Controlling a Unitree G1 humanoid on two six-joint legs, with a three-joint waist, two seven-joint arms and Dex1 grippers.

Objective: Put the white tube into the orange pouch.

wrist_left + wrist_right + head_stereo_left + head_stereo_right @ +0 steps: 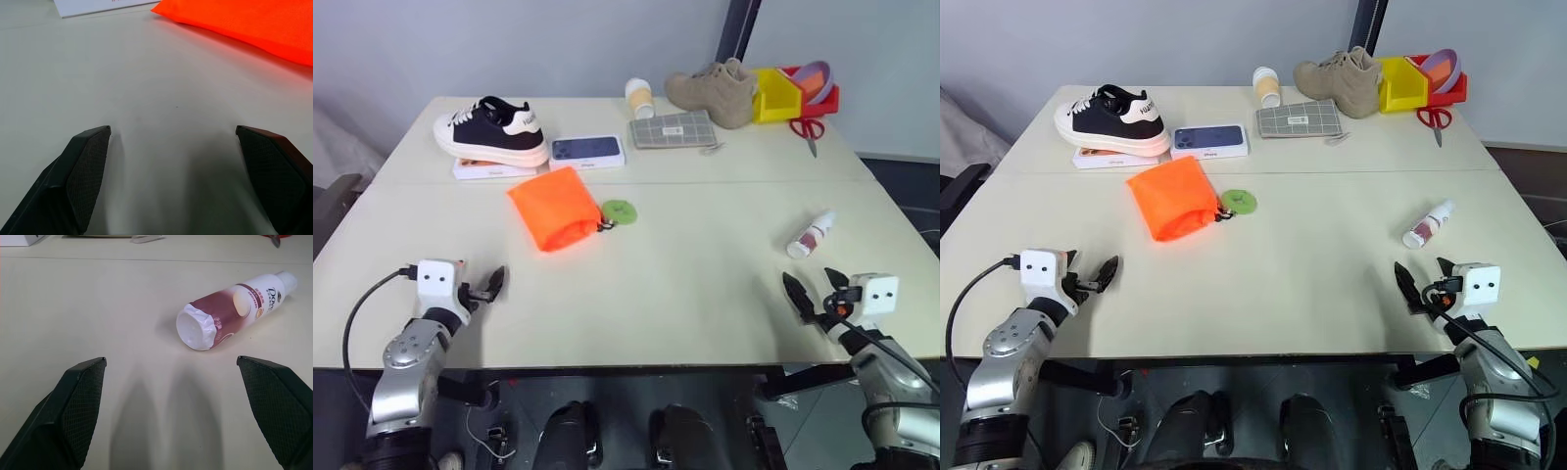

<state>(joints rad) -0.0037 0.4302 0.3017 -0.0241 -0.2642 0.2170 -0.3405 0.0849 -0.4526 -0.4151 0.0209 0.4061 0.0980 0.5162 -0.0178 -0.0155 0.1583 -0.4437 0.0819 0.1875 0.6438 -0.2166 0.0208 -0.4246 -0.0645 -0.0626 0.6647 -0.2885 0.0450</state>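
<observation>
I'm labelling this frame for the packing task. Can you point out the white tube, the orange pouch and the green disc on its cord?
white tube (234,308): right wrist view, on its reddish label.
orange pouch (551,206): left eye view, middle of the fabric.
green disc (619,210): left eye view, centre of the disc.

- The small white plastic tube (236,308) with a maroon label, lying on its side on the right part of the pale desk (685,274), carries the brand name "Dove" in dark letters on its white part beside the cap. Smaller print runs under the name and across the maroon band, too fine to read.
- The flat white box (494,168) under the black-and-white sneaker (491,129), far left, bears reddish lettering on its edge, illegible.
</observation>
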